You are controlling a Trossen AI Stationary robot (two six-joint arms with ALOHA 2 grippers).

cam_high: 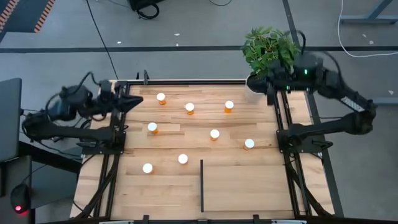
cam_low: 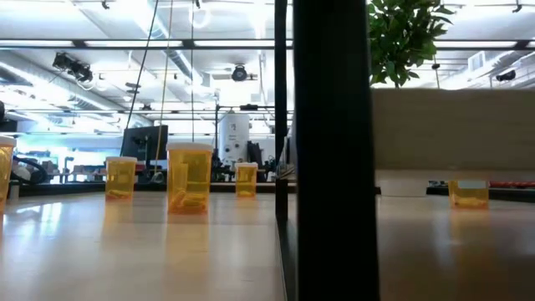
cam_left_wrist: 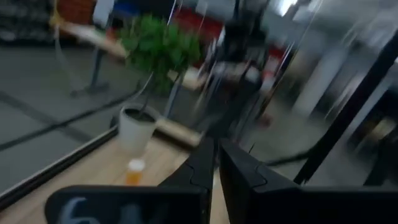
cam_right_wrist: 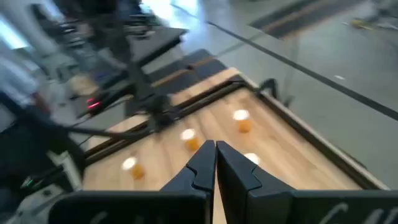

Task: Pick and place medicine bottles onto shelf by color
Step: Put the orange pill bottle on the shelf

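Overhead, the left gripper (cam_high: 138,101) sits clenched and empty at the far-left edge of the pale plank table (cam_high: 161,186). Eight small orange pill bottles with white caps (cam_high: 152,128) stand scattered mid-table; the light-wood shelf panel (cam_high: 242,186) beside its black strip (cam_high: 201,185) holds none. Far right, the right gripper (cam_high: 272,92) is clenched, empty, near the potted plant (cam_high: 268,46). Nothing seems started; next, a gripper must open over a bottle. The low view best shows the bottles' translucent bodies.

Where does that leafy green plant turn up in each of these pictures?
High view: plant at the table's far right corner, by the right arm.
Low view: leaves top right, behind the black strip.
Left wrist view: plant upper left, in its white pot.
Right wrist view: not in it.
Shared landmark: the plant's white pot.
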